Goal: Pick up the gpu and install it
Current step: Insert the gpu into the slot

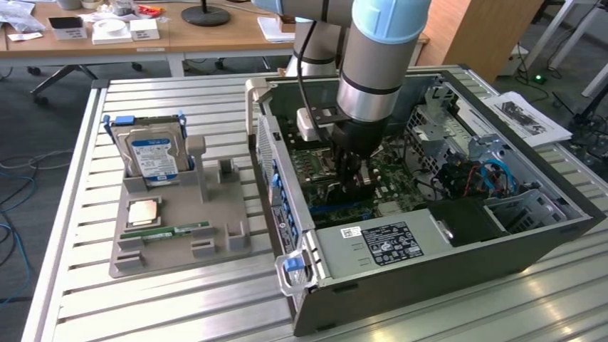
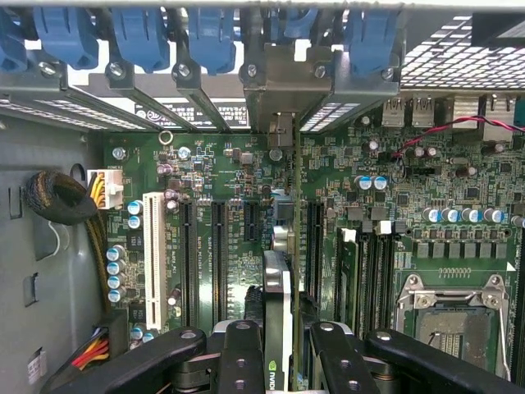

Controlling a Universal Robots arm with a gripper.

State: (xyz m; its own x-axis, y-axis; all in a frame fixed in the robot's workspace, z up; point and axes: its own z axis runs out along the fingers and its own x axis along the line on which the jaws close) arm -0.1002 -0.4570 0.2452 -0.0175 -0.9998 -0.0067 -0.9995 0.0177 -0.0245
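**GPU carried into the case, not yet seated**

Picked up already: gpu (image 2: 276, 316) clamped edge-on between the tool (image 2: 279, 349) fingers, held low over the motherboard (image 2: 230, 176) expansion slots inside the open computer case (image 1: 328, 274). Seemingly not pressed home.

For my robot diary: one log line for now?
gripper: shut on gpu | place: inside computer case, over motherboard

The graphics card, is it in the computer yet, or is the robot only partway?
Partway. The pickup looks done: the fingers grip the graphics card on edge, inside the open computer case, above the green motherboard. Whether it has entered a slot is unclear, so seating remains.
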